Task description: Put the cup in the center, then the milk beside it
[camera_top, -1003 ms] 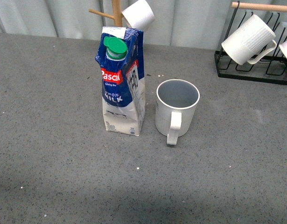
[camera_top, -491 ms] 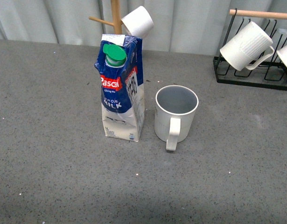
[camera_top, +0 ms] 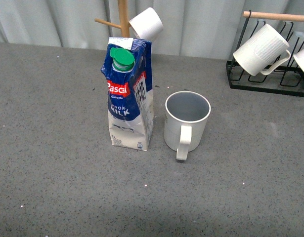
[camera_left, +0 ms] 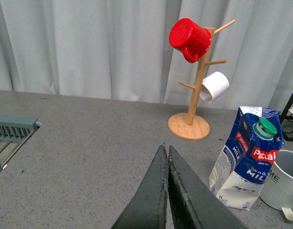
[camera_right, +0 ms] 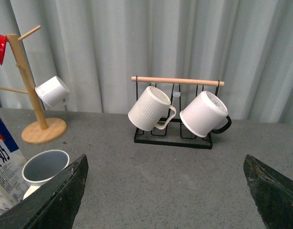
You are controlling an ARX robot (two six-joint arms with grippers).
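The cup, a smooth white mug with a grey-blue inside, stands upright mid-table with its handle toward the camera. The milk, a dented blue-and-white carton with a green cap, stands upright just left of it, a small gap between them. Neither arm shows in the front view. In the left wrist view my left gripper is shut and empty, well short of the milk and the cup, whose black lettering shows. In the right wrist view my right gripper is open and empty, with the cup and milk off to one side.
A wooden mug tree with a plain white cup stands behind the milk; a red mug hangs on it. A black wire rack with white ribbed mugs stands at the back right. A grey-green tray edge shows.
The front view shifted slightly between one second ago and half a second ago, then held still. The milk and cup keep their places relative to each other.
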